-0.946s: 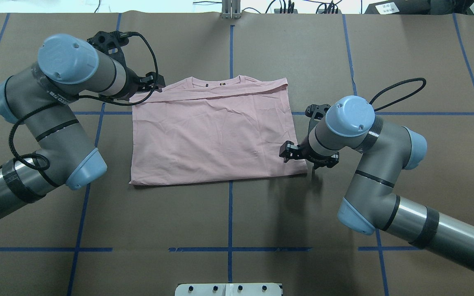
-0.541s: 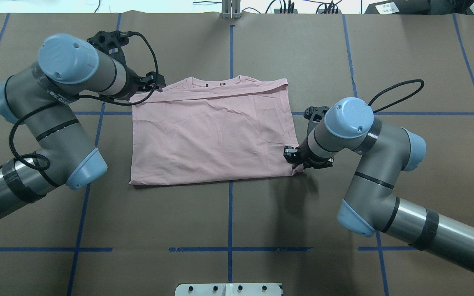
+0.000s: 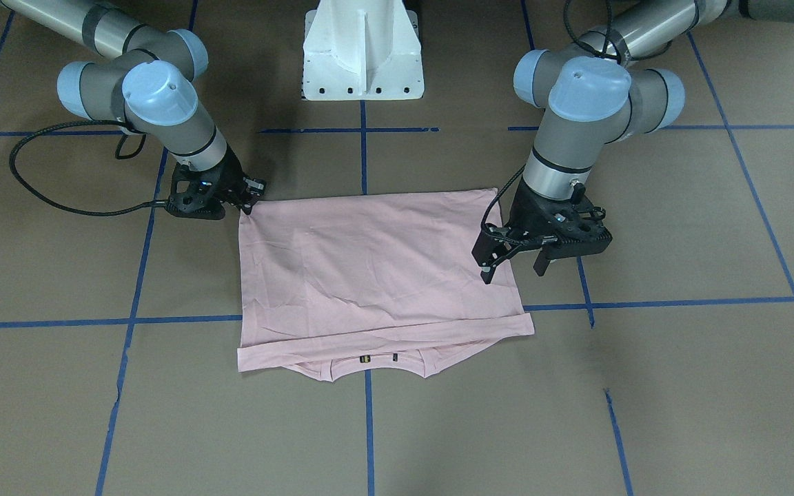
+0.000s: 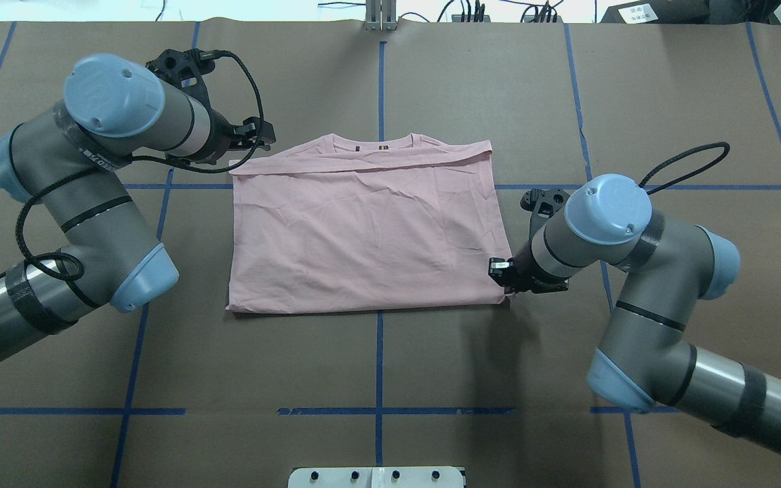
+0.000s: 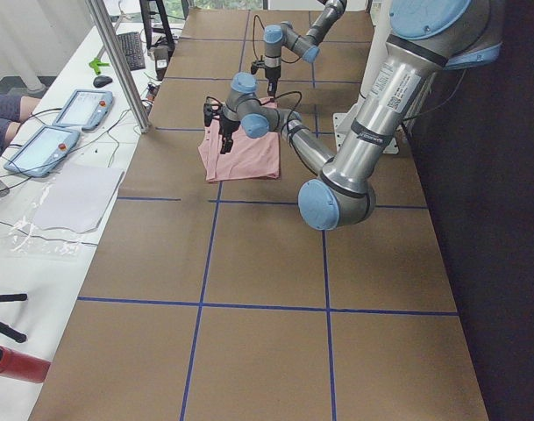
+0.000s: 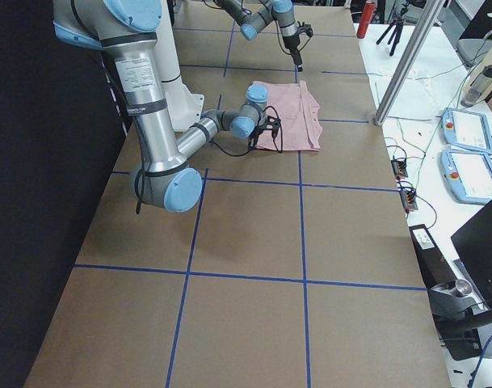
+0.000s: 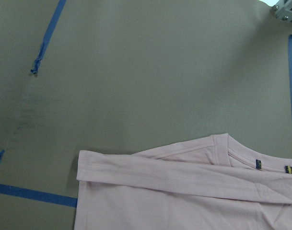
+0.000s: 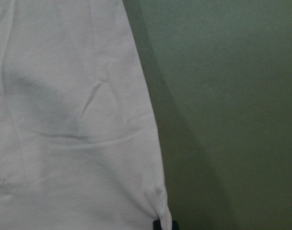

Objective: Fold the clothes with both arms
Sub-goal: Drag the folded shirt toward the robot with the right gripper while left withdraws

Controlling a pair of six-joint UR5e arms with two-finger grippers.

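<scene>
— At four o'clock on the shirt (image 4: 363,237), counting from its middle as the camera over the robot's shoulders sees it, what is the right gripper (image 3: 249,204) doing?

— It is on that near corner. Its fingers look pressed together on the cloth, though they are small and partly hidden, so I say clamped with some doubt.

— And the shirt itself?

— Flat on the table (image 4: 377,379), about mid-table, plain side up, with a few shallow creases. At twelve o'clock the collar (image 4: 382,141) peeks out from under a strip (image 4: 363,161) folded over the far edge.

— The left gripper (image 3: 513,270)?

— Between ten and eleven o'clock, near the far left corner. Its fingers are apart and hold nothing. I judge it above the cloth, not on it.

— How will the thing handle?

— Light, soft, limp. It has no stiffness to carry a fold, so whatever is not held will sag and trail. It is neither fragile nor slippery, and the cloth will likely drag a little on the table.

— Where to take it?

— At corners, one per arm, pinching every layer at once. A mid-edge grip would let the ends droop and skew the fold.
</scene>
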